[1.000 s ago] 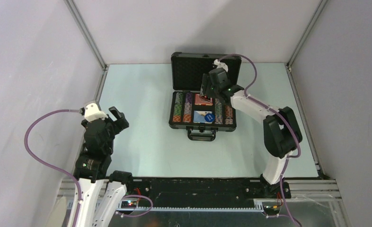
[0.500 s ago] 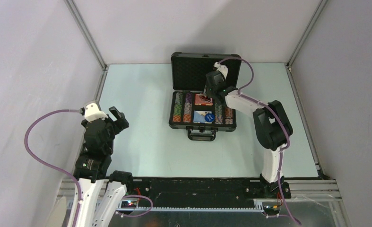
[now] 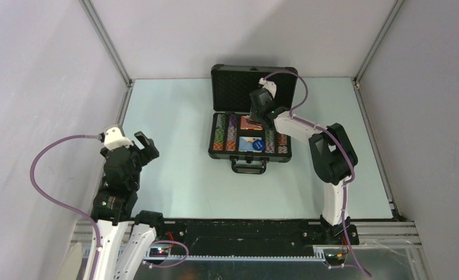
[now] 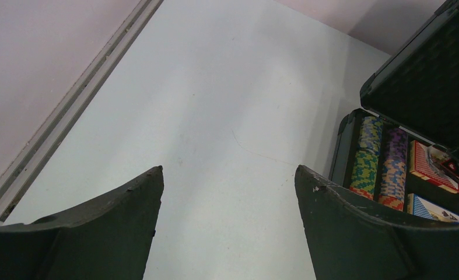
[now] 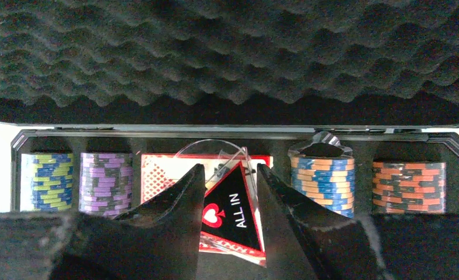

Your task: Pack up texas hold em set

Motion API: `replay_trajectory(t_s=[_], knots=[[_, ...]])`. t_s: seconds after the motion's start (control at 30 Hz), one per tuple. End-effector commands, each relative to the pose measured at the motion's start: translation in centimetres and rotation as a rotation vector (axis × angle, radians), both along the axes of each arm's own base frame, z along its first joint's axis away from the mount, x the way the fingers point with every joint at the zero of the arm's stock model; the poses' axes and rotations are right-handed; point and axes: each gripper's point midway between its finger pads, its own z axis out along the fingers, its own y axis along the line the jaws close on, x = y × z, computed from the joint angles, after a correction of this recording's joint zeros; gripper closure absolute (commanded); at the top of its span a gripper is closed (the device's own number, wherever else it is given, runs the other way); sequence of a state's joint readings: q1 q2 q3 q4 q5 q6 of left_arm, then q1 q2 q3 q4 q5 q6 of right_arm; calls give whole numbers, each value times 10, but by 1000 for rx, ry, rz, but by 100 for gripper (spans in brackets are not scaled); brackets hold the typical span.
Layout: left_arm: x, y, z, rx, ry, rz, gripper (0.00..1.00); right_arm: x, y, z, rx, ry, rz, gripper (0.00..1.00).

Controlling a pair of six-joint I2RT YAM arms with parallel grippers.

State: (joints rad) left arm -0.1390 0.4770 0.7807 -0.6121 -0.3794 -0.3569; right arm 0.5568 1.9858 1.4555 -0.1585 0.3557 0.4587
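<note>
Jaws of the right gripper (image 5: 230,170) flank the marker (image 5: 234,213) above the deck (image 5: 157,175) in the case (image 5: 227,52), but I cannot tell if they grip it. The left gripper (image 4: 228,175) stands open by the tabletop's (image 4: 215,87) left edge.

We look past our right gripper (image 5: 230,175), whose two dark fingers (image 5: 168,224) stand close on either side of a black, red-edged triangular "ALL IN" marker (image 5: 234,214); whether they pinch it, we cannot tell. It overlaps a red-patterned card deck (image 5: 156,175) and a clear round plastic disc (image 5: 210,150). Rows of multicoloured chips (image 5: 322,184) flank them inside the black foam-lined briefcase (image 5: 227,52).
</note>
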Motion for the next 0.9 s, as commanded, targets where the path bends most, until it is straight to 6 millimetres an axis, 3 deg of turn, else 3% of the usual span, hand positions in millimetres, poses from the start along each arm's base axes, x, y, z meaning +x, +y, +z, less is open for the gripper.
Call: replay_trajectory(t_s=[0.0, 0.43, 0.87], knots=[[3, -2, 5, 14, -20, -19, 12, -3, 5, 19, -33, -33, 15, 58], [3, -2, 4, 14, -20, -21, 12, -29, 10, 18, -61, 4, 28, 60], [3, -3, 4, 13, -20, -26, 12, -60, 22, -3, -42, 146, 130, 72]])
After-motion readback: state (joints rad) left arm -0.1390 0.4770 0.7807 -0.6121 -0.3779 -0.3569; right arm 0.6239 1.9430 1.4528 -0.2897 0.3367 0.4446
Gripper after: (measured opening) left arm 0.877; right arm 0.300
